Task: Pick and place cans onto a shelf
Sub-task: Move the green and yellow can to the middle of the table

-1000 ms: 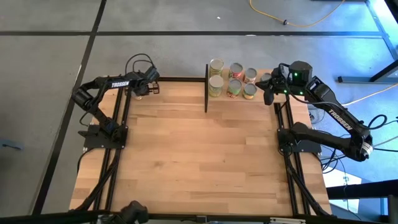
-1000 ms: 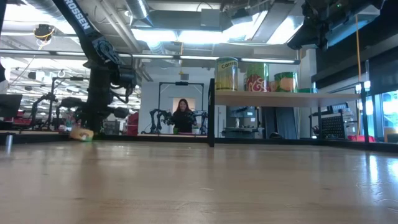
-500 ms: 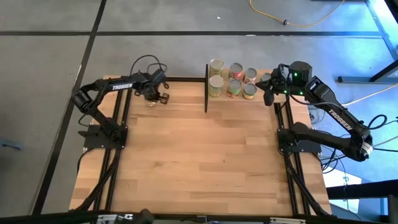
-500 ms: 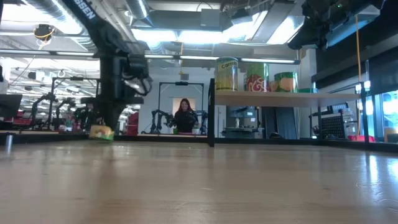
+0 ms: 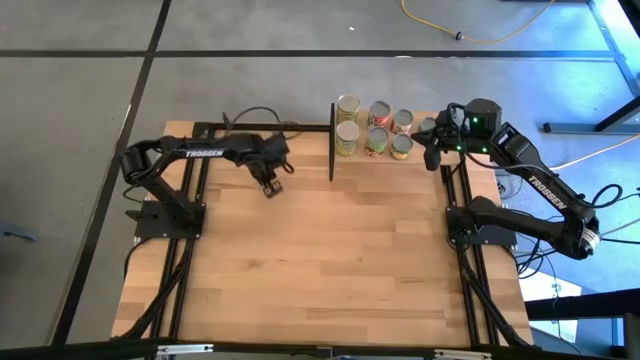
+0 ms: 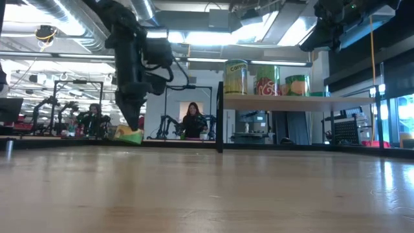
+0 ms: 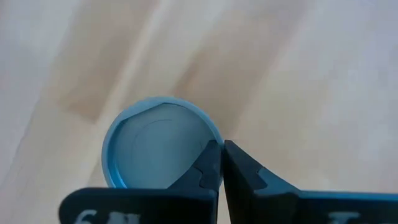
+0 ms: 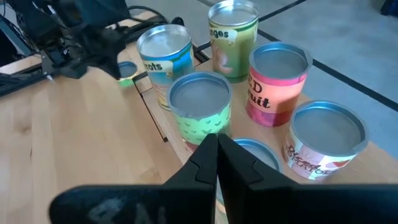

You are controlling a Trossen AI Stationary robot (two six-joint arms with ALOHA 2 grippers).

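Fingers of the left gripper [image 7: 221,165] are pressing together, closed, on the rim of a small can [image 7: 158,143] they are carrying above the table [image 5: 330,260], left of the shelf [image 5: 400,160]. Over the shelf's cans [image 8: 199,109] the right gripper [image 8: 216,155] is hovering, closed on nothing.

Grey concrete floor [image 5: 80,150] all around the light-wood desk [image 5: 320,260], crossed by dark seams. Yellow cable [image 5: 470,30] looped at the upper right of the high view. Behind, in the low view: bright ceiling lights [image 6: 187,35] at the top, silver ducting [image 6: 55,13] upper left, a person [image 6: 191,120] standing mid-frame, windows [image 6: 394,113] far right.
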